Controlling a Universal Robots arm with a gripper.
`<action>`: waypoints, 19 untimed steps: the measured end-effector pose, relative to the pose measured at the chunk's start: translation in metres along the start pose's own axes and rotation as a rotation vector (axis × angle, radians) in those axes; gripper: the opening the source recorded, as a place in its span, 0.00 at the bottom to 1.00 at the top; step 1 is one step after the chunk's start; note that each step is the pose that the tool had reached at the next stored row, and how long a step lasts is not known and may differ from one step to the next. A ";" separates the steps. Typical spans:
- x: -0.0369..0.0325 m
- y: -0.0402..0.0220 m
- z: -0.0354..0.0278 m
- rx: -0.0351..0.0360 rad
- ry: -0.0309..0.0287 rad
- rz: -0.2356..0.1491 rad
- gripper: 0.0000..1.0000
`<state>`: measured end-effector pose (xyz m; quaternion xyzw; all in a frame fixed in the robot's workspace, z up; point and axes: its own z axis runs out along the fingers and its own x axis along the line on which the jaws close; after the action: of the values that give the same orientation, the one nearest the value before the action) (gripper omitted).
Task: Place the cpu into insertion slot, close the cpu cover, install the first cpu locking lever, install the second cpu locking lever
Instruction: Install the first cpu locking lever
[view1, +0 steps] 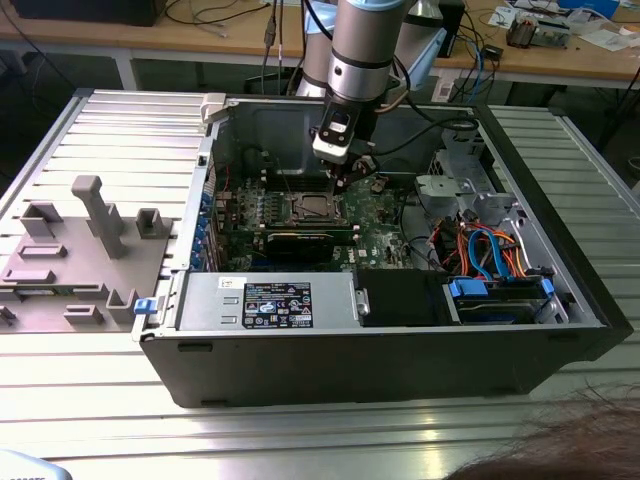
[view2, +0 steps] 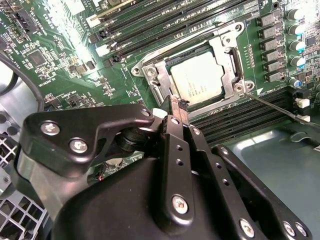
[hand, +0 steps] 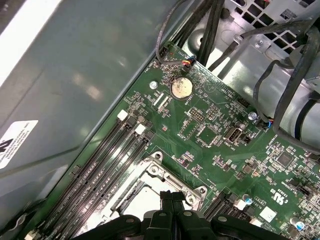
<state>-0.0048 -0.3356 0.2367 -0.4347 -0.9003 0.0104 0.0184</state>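
Note:
The silver-topped cpu (view2: 200, 82) lies flat in the insertion slot (view1: 311, 208) on the green board. The cpu cover (view2: 227, 50), a metal frame with a cut-out centre, lies down around the chip. A thin locking lever (view2: 272, 106) runs out from the socket's corner over the memory slots. My gripper (view2: 178, 106) is shut with nothing between its fingers, its tip just off the socket's edge, close to the cover frame (hand: 155, 172). In the exterior view the gripper (view1: 352, 178) hangs inside the case, slightly to the right of the socket. The first wrist view puts the gripper (hand: 172, 196) at the socket's rim.
Long memory slots (view2: 165, 25) flank the socket on both sides. A coin battery (hand: 181, 87) and black cable bundles (hand: 280, 75) lie beyond it. A black card (view1: 300, 245), the power supply (view1: 270, 300) and the drive bay's cables (view1: 490, 250) crowd the case. A grey fixture (view1: 90, 240) stands outside.

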 end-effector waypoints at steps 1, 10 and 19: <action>0.0000 0.0000 0.0000 0.0001 0.0000 -0.002 0.11; 0.0000 0.0000 0.0000 0.0005 -0.0006 -0.019 0.11; 0.0000 0.0000 0.0000 0.0008 -0.0011 -0.034 0.11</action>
<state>-0.0048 -0.3356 0.2367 -0.4192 -0.9077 0.0107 0.0182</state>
